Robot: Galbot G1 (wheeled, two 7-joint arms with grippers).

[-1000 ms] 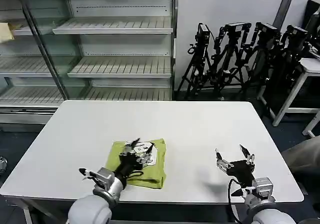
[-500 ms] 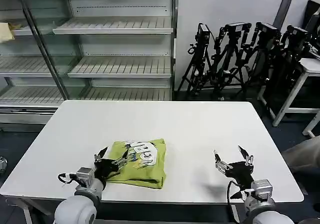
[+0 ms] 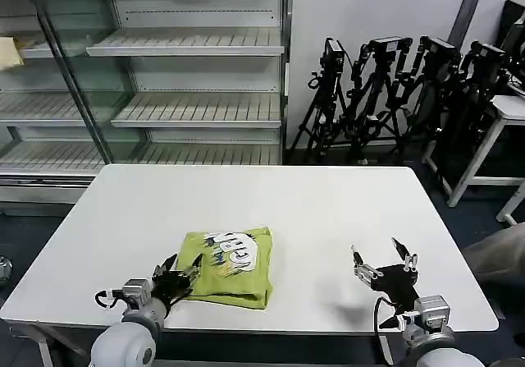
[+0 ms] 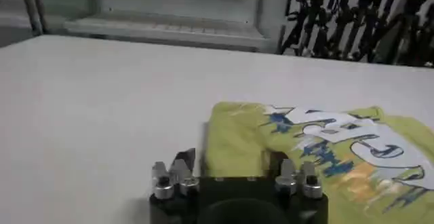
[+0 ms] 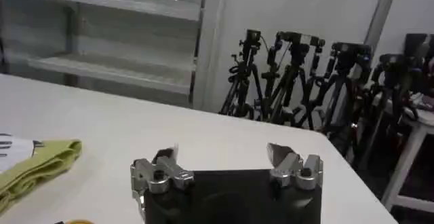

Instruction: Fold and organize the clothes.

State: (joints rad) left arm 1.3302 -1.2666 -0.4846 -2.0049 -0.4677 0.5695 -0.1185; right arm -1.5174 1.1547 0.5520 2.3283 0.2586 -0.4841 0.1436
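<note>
- The head view takes in the whole white table (image 3: 328, 211), with the folded lime-green T-shirt (image 3: 225, 267) lying near its front edge, left of centre.
- That same view shows a white panel with blue lettering facing up on top of the fold, though the shirt was said to be plain.
- The left wrist view brings that print close: blue letters and an orange patch on white, spread across the shirt (image 4: 319, 151).
- The left gripper (image 3: 180, 266) sits low at the shirt's front left corner, fingers spread apart and holding nothing.
- From the left wrist camera the gripper (image 4: 230, 164) has the shirt's near edge just ahead of it; whether a fingertip touches the cloth cannot be told.
- The right gripper (image 3: 383, 256) hovers over bare table at the front right, well apart from the shirt, its fingers wide and empty.
- The right wrist view shows this gripper (image 5: 222, 156) pointing across the table, with only a rolled edge of the shirt (image 5: 37, 165) at one side.
- Behind the table stand metal shelves (image 3: 189, 96) and a cluster of black tripods (image 3: 410, 96).
- The right wrist camera also catches the tripods (image 5: 298, 76) beyond the table's far edge.
</note>
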